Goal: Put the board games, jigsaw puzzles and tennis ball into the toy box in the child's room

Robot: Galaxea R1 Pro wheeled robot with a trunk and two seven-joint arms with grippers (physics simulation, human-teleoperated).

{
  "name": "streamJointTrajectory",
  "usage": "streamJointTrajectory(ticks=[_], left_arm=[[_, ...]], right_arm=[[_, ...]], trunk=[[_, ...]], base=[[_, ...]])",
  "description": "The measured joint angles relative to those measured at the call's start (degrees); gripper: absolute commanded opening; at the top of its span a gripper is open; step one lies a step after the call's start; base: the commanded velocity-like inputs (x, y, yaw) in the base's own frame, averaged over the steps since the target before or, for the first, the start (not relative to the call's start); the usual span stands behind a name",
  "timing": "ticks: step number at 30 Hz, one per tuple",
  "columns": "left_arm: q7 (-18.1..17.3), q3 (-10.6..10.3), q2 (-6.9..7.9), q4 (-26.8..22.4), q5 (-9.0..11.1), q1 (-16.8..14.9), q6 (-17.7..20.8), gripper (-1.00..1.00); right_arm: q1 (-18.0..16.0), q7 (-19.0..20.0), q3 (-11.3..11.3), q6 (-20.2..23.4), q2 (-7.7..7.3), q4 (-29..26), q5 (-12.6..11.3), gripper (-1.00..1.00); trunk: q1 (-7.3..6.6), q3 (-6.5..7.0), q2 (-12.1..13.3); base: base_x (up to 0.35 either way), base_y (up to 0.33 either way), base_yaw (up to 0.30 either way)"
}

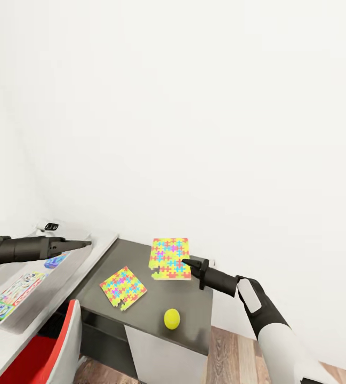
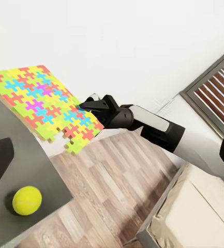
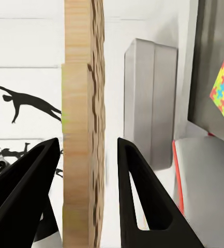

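1. Right gripper sits at the right edge of the far puzzle. In the right wrist view a plywood-coloured edge stands between the two fingers, which are apart. Judged: jaws are holding the puzzle by its edge.
2. Left wrist view shows that puzzle tilted, all of it raised off the cabinet, the right gripper at its edge. Tilt likely comes from lifting at one edge.
3. Second puzzle lies flat on the cabinet, well apart from both grippers. Ball rests near the cabinet's front, loose and free to roll.
4. Left gripper hovers above the toy box; fingers look wide open, nothing held. Probably parked over the drop zone.
5. Toy box sits on the table and already holds flat game boxes.
6. Judged: puzzles and ball remain to go in.
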Motion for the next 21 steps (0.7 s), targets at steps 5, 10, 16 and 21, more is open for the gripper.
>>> streamJointTrajectory(ticks=[5,10,16,21], left_arm=[[0.0,0.0,-0.01,0.0,0.0,0.0,0.0,1.0],[0.0,-0.1,-0.01,0.0,0.0,0.0,0.0,1.0],[0.0,-0.1,-0.01,0.0,0.0,0.0,0.0,1.0],[0.0,0.0,-0.01,0.0,0.0,0.0,0.0,1.0]], right_arm=[[0.0,0.1,-0.1,-0.1,0.0,-0.1,0.0,-1.0],[0.0,0.1,-0.1,-0.2,-0.03,-0.1,0.0,-1.0],[0.0,0.1,-0.2,0.0,-0.08,-0.1,-0.1,-1.0],[0.0,0.1,-0.1,0.0,-0.1,-0.1,-0.1,-1.0]], trunk=[[-1.1,0.9,2.0],[-2.2,1.8,4.0],[-3.52,2.89,6.4],[-4.62,3.79,8.4]], base=[[0.0,0.0,0.291],[0.0,0.0,0.288],[0.0,0.0,0.102],[0.0,0.0,0.008]])
